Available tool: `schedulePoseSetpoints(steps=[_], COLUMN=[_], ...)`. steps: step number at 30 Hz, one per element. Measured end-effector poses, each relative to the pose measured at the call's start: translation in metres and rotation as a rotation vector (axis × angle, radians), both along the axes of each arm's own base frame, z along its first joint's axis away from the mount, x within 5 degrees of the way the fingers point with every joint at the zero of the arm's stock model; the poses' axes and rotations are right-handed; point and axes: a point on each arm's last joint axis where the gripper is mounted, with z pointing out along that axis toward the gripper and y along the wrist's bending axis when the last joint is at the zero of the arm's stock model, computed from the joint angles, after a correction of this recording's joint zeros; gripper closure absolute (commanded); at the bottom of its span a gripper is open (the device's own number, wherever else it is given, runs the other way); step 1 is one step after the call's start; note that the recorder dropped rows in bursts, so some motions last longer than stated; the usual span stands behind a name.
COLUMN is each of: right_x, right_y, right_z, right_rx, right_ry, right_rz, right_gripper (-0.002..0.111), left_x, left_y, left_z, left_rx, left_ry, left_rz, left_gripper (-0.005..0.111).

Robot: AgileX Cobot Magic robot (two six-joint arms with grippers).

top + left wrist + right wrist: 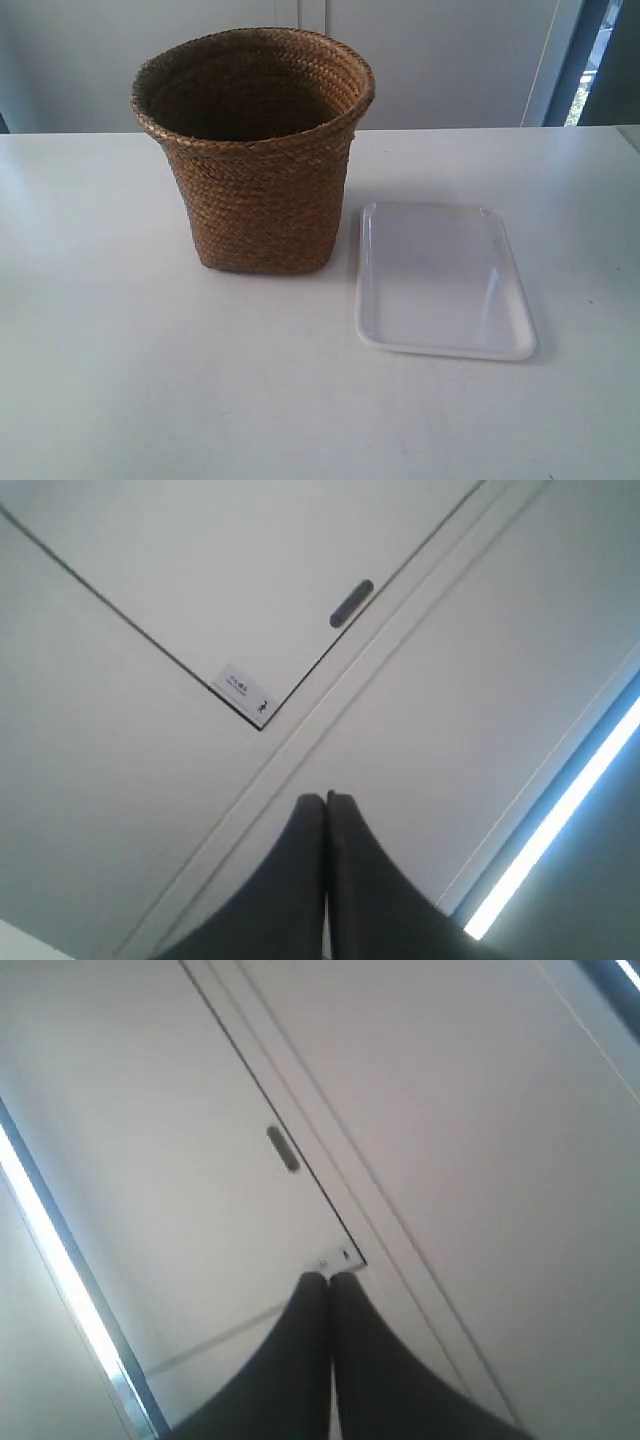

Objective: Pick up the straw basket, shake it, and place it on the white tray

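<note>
The table (120, 400) carries everything. The basket (262, 180) stands upright on it, untouched, so the lift has not begun. The tray (445, 352) lies flat just beside the basket's base, on the exterior view's right, with a thin gap between them and nothing in it.

No arm shows in the exterior view. The left gripper (326, 800) has its fingers pressed together and faces a pale wall panel (150, 570), not the basket; the right gripper (330, 1278) is the same, fingers pressed together and empty.

Likely trouble:
- The fingers must spread wide before meeting the thick braided rim, or they will shove the basket over.
- A pinch on one side of so tall a basket may let it swing or slip while shaken.
- The glossy tray, so near the basket, could be knocked and slide.
- The base seems to fit the tray with little to spare, so a poor placement may leave it tilted on the raised edge.
</note>
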Motion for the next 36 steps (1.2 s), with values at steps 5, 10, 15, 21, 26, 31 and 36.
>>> schedulePoseSetpoints(steps=[5,10,15,21,26,31,36], right_x=[0.029,0.040,0.053,0.083,0.129,0.176,0.215], right_y=[0.008,0.009,0.010,0.014,0.019,0.023,0.028], right_z=[0.039,0.048,0.044,0.055,0.059,0.051,0.036], right_rx=[-0.178,-0.191,-0.285,-0.368,-0.451,-0.492,-0.502], right_ry=[0.163,0.186,0.232,0.352,0.555,0.765,0.941], right_rz=[0.016,0.022,-0.002,0.024,0.077,0.153,0.230], right_gripper=[0.108,0.108,0.108,0.108,0.108,0.108,0.108], left_x=[0.017,0.028,0.043,0.080,0.123,0.166,0.204], left_y=[-0.004,-0.007,-0.011,-0.018,-0.021,-0.024,-0.027], left_z=[0.051,0.055,0.048,0.065,0.082,0.090,0.081], left_rx=[0.213,0.230,0.407,0.571,0.679,0.723,0.754], left_ry=[0.013,0.070,0.190,0.400,0.580,0.724,0.904], left_rz=[0.057,0.027,0.024,-0.054,-0.108,-0.169,-0.257], left_gripper=[0.107,0.107,0.107,0.107,0.107,0.107,0.107])
